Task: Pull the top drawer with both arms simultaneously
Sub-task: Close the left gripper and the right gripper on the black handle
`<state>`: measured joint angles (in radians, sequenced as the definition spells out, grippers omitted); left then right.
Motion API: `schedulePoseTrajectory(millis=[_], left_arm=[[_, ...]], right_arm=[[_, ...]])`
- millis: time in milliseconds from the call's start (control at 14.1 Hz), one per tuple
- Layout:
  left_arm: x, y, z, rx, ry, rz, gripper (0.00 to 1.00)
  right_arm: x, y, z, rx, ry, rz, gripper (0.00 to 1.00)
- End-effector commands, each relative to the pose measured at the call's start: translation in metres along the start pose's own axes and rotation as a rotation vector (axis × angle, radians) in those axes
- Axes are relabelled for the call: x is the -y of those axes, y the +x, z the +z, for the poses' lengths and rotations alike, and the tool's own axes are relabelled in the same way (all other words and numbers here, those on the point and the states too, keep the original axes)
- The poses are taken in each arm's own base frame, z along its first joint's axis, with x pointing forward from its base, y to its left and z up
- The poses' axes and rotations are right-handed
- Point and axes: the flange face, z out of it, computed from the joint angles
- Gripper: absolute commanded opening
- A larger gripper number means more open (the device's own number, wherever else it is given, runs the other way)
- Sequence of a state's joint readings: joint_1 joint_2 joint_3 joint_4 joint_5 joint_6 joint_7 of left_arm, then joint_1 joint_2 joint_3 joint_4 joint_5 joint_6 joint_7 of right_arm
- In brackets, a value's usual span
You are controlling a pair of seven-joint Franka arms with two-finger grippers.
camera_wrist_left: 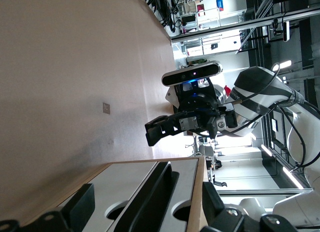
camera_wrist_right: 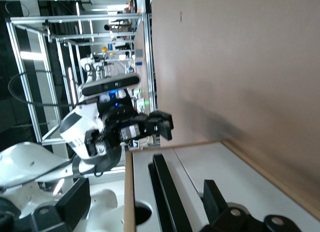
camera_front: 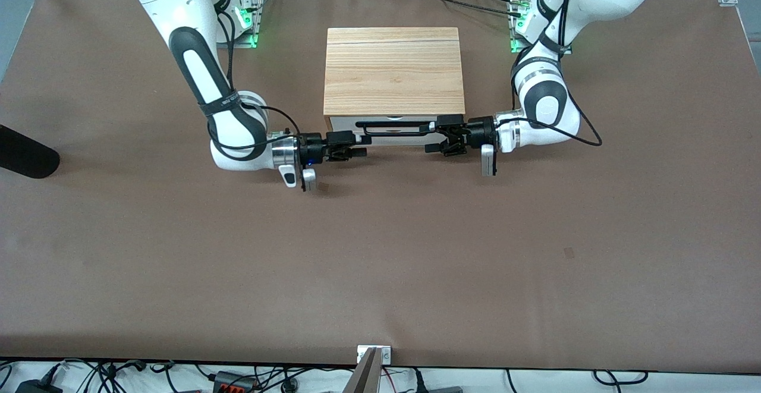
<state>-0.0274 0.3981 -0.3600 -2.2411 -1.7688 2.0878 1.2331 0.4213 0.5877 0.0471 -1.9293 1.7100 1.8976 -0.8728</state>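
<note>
Top drawer: white front panel, long black bar handle, set in the light-wood cabinet that stands on the brown table near the edge where the arm bases are, about midway between them. Drawer front looks flush with the cabinet face; no reddish inside shows in any view. Judged shut, pull not begun.

Left gripper: reaches in sideways from the left arm's end of the table and is level with the handle's end on that side. In the left wrist view the fingers stand wide, one on each side of the bar, not pressed to it. Nothing is held yet.

Right gripper: comes in from the right arm's end, toward the other end of the handle. In the right wrist view its fingers are spread wide, the bar seen beyond them, again with gaps showing. It holds nothing.

Each wrist view also shows the other arm's gripper farther along the drawer front.

Progress: approach and straddling look complete on the left end only; the right gripper is still approaching. Still to do: bring the right gripper round the bar, close both pincers on the bar, then draw together toward the front camera. Uneven pulling would likely skew the drawer in its slot.
</note>
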Motion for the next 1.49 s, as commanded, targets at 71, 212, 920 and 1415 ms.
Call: schedulePoseTrajectory(millis=[71, 212, 920, 1415], left_arm=[[0.007, -0.006, -0.002, -0.015, -0.067, 0.046, 0.89], [0.021, -0.013, 0.002, -0.009, -0.074, 0.066, 0.87], [0.034, -0.018, 0.002, -0.01, -0.075, 0.083, 0.23], [0.036, -0.02, 0.004, -0.009, -0.078, 0.14, 0.01]], right_arm=[[-0.008, -0.015, -0.003, 0.052, 0.128, -0.039, 1.0], [-0.029, -0.018, -0.006, 0.056, 0.156, -0.065, 1.0], [-0.03, -0.023, 0.014, 0.064, 0.176, -0.091, 1.0], [-0.038, -0.021, 0.014, 0.058, 0.171, -0.085, 0.48]])
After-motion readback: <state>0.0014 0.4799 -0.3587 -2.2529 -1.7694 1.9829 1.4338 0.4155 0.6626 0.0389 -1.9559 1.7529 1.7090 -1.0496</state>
